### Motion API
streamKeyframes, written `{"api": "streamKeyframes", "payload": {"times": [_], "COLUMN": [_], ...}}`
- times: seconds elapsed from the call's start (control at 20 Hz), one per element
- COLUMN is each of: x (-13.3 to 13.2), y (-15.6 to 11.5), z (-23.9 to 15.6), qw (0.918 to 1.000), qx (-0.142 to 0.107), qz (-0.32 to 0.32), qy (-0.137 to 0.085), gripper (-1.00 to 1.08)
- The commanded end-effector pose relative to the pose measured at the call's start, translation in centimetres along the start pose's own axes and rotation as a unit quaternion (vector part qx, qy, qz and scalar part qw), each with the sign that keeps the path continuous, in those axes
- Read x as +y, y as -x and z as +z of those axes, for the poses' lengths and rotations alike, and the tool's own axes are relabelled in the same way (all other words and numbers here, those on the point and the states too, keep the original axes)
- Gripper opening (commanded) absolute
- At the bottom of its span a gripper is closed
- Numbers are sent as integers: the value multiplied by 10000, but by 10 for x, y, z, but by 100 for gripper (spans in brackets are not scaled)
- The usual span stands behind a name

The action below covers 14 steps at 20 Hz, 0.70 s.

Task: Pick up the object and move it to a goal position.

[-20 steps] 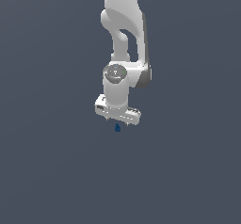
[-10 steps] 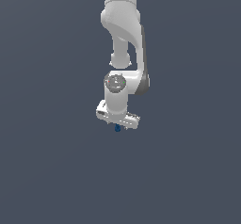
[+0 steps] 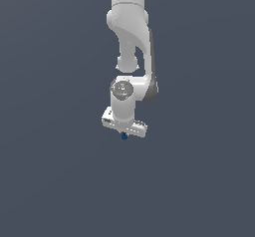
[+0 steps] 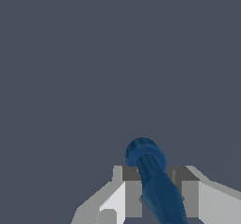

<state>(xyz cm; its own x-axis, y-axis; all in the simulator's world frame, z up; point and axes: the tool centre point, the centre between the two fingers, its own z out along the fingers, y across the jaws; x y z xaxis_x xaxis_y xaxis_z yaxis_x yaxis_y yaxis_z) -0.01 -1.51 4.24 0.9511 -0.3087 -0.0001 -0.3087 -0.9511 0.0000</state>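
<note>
**Object between the jaws, below the arm**

In the exterior view the arm (image 3: 130,37) comes down from above, and the gripper (image 3: 124,132) sits at its lower end, pointing down. The object (image 3: 124,136) sticks out just beneath the gripper's crossbar, roughly midway along it, with open background on every side of it and below it.

In the wrist view the object (image 4: 153,180) lies in the gap between the two jaws, touching or nearly touching them. One finger (image 4: 129,192) stands on one side of it, the other finger (image 4: 188,192) on the opposite side. The object's rounded end reaches out past the fingertips, away from the camera.
</note>
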Motion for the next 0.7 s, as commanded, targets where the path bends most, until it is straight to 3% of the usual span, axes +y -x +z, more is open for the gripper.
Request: {"api": "streamKeyframes", "payload": {"times": [0.0, 0.65], "x": [0, -19], "y": [0, 18], "z": [0, -19], "qw": [10000, 10000], "qx": [0, 0], "qz": [0, 0], "qy": [0, 0], "gripper": [-100, -100]}}
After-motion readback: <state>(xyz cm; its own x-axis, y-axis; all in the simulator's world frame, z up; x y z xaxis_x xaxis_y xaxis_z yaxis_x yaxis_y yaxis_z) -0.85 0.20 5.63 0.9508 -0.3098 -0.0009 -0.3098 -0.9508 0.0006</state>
